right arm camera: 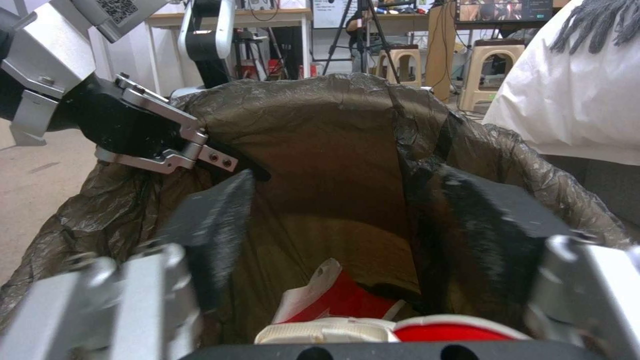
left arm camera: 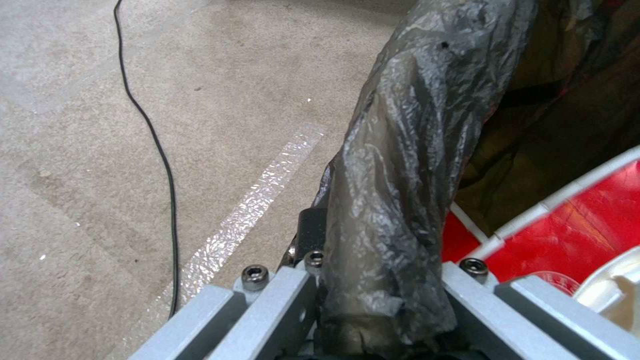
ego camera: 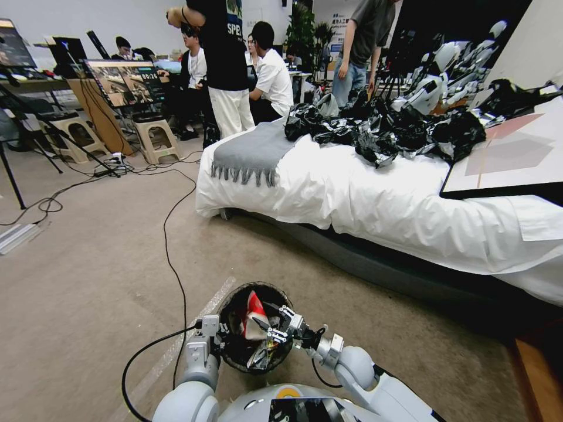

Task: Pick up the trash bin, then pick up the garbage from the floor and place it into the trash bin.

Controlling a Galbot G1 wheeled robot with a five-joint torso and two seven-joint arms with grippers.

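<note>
left pincer (right arm camera: pixel 230 167): clamped on the bag-lined rim of the trash bin (ego camera: pixel 234 305), holding it just in front of the robot, above the floor (ego camera: pixel 88 281) | right pincer (right arm camera: pixel 333 235): fingers (right arm camera: pixel 213 220) spread apart over the bin's mouth | garbage: red-and-white wrapper (ego camera: pixel 255 313) lying inside the bin | bed (ego camera: pixel 375 199) beyond, black bags (ego camera: pixel 387 132) heaped on it

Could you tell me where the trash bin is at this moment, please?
In the head view the trash bin sits low and central before the robot, its rim clamped by the left tool, with the open right tool over its mouth.
</note>
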